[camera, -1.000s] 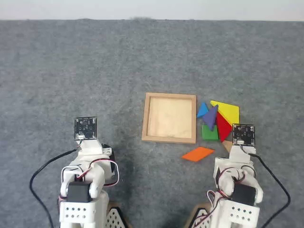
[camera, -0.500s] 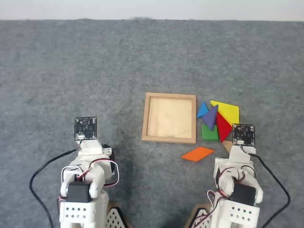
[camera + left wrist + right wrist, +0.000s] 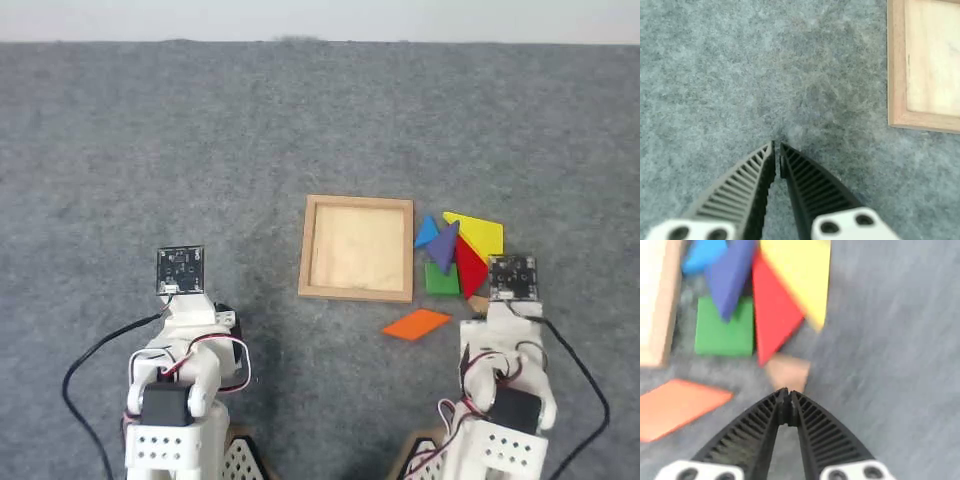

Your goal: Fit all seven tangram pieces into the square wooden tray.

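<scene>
Grey carpet [image 3: 200,150] around wooden tray [image 3: 356,293]

High cam fixed overhead, looking down over whole grey felt table [image 3: 200,130]. Wrist cams close, angled down at it. All share square wooden tray [image 3: 306,250].

Arms: left arm [image 3: 170,385], right arm [image 3: 500,385]; white shells, black motors.
Cables [image 3: 85,372]: black loops, thin red wires.
Wrist boards [image 3: 180,270]: 2 black squares.
Grippers: left gripper [image 3: 776,146], right gripper [image 3: 788,392]; black, ribbed, tapering.
</scene>
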